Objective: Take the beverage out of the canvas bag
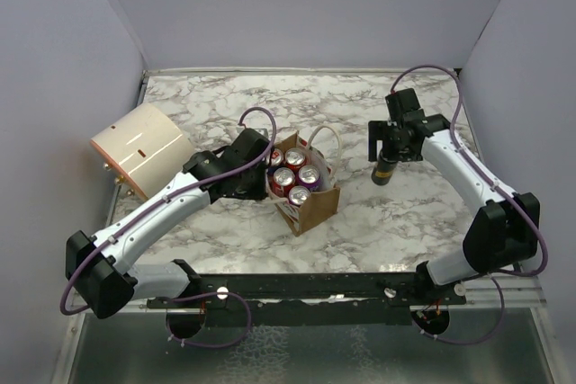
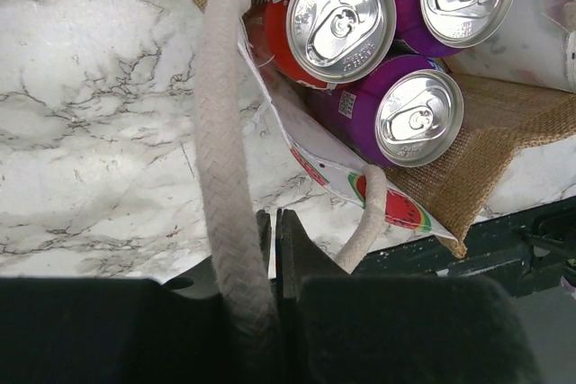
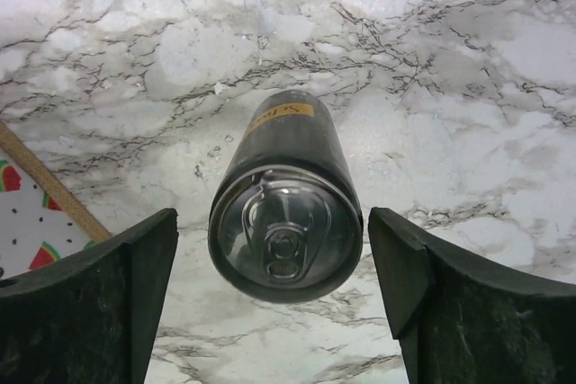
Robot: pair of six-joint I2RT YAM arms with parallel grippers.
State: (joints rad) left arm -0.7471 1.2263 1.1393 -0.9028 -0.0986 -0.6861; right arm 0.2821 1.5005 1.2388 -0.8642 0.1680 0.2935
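Note:
The brown canvas bag (image 1: 310,209) stands mid-table, with several red and purple cans (image 1: 295,177) upright inside. My left gripper (image 1: 263,168) is at the bag's left rim. In the left wrist view the gripper (image 2: 273,218) is shut on the bag's white rope handle. The white rope handle (image 2: 220,132) lies over its left finger. A red can (image 2: 340,20) and purple cans (image 2: 418,117) show there. My right gripper (image 1: 387,152) is open above a black can (image 1: 384,171) standing on the table right of the bag. In the right wrist view the gripper's (image 3: 273,222) fingers stand clear on either side of the can (image 3: 286,177).
A large cream cylinder (image 1: 139,148) lies at the left by the wall. Grey walls close off the marble table (image 1: 360,231) at the left, back and right. The bag's watermelon-print corner (image 3: 27,213) shows at the left of the right wrist view.

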